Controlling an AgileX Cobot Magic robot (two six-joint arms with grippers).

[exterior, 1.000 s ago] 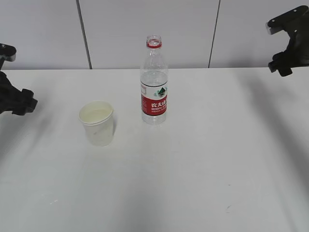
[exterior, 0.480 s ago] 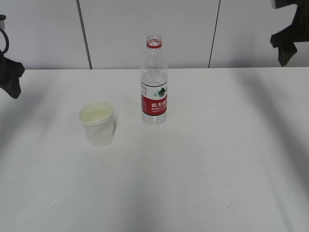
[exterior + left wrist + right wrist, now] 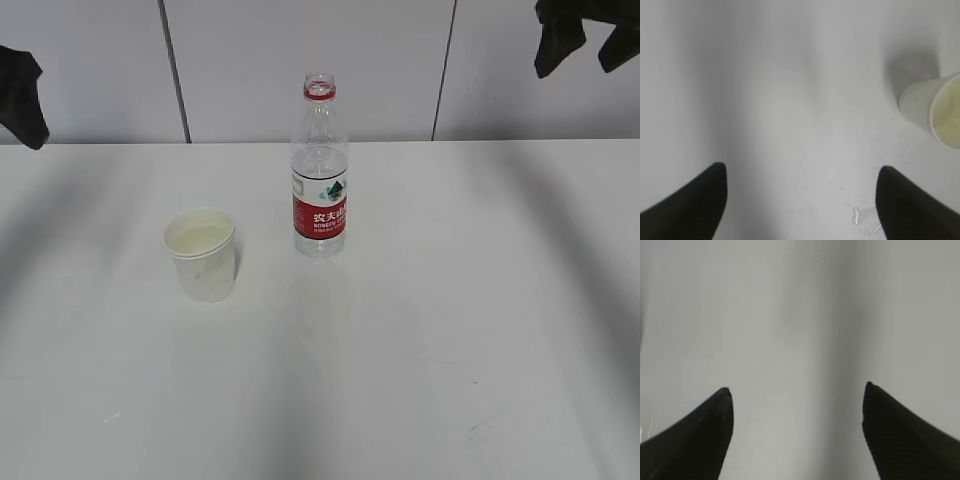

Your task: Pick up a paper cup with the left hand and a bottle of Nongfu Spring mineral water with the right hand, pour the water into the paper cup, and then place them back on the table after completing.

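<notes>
A white paper cup (image 3: 203,254) stands upright on the white table (image 3: 420,330), left of centre; it also shows at the right edge of the left wrist view (image 3: 935,110). An uncapped clear bottle (image 3: 319,170) with a red label stands upright behind and right of the cup, with clear water in its lower part. My left gripper (image 3: 800,192) is open and empty, raised at the far left edge (image 3: 22,95). My right gripper (image 3: 797,412) is open and empty, raised at the top right corner (image 3: 580,35). Both are far from the cup and the bottle.
A grey panelled wall (image 3: 300,60) runs behind the table. Small water drops (image 3: 860,217) lie on the table under the left gripper. The right wrist view shows only bare table surface.
Both arms have risen away from the table, the left toward the upper left edge, the right toward the top right corner. The cup and the bottle have not moved.
</notes>
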